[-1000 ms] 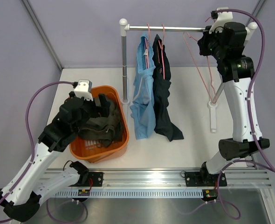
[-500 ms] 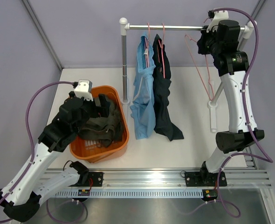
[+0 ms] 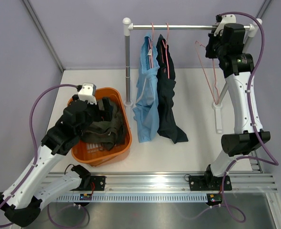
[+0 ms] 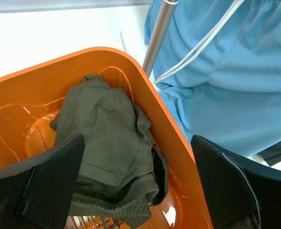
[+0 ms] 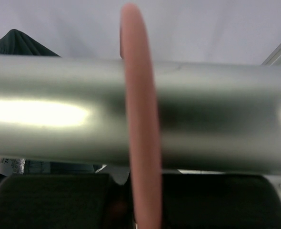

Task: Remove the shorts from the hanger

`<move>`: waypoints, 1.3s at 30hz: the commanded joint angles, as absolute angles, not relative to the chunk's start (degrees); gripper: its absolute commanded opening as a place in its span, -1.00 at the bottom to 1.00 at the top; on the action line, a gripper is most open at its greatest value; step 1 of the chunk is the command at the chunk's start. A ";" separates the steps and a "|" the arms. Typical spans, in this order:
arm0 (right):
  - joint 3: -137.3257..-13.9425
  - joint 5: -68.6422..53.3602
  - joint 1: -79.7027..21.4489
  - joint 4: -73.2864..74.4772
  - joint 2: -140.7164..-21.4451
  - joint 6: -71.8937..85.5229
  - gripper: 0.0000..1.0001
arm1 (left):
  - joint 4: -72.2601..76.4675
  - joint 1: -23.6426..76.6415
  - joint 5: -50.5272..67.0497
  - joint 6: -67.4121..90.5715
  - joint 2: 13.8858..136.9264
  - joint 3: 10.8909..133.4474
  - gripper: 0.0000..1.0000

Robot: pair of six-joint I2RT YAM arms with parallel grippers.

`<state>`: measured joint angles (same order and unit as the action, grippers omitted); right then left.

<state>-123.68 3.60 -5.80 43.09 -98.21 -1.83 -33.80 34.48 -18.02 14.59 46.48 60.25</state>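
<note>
While right gripper (image 3: 211,45) pinches empty pink hanger (image 5: 140,119) hooked over rail (image 3: 183,28), left gripper (image 4: 138,186) hangs wide open above olive shorts (image 4: 107,138) in orange basket (image 4: 174,143). Blue shorts (image 3: 145,105) and navy shorts (image 3: 166,105) hang lengthwise from rail, left of right gripper, just right of basket. Left arm nearer blue pair; right arm at rail height.

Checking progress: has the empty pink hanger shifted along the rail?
Yes. The empty pink hanger has slid right along the rail, toward its right post.
</note>
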 commanded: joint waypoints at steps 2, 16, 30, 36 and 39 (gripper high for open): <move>-123.57 6.24 -4.92 43.33 -96.16 -0.62 -0.79 | -31.38 34.28 -18.28 14.24 45.88 59.85 0.98; -119.98 7.11 -5.01 44.73 -87.81 3.34 0.28 | -31.38 34.28 -18.54 14.41 45.70 59.15 0.98; -116.36 2.01 -14.83 46.75 -72.68 11.43 0.47 | -30.67 34.28 -17.32 14.76 45.97 58.45 0.98; -118.21 6.06 -25.30 45.70 -79.00 11.08 0.47 | -30.59 34.28 -17.58 14.85 45.97 58.27 0.98; -118.13 9.75 -29.35 43.34 -82.78 10.37 0.47 | -30.59 34.28 -17.67 15.03 45.79 58.10 0.98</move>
<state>-118.30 5.80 -26.48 45.17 -77.93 10.55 -33.34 34.48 -18.00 14.68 46.48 58.46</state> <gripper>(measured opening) 0.733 0.988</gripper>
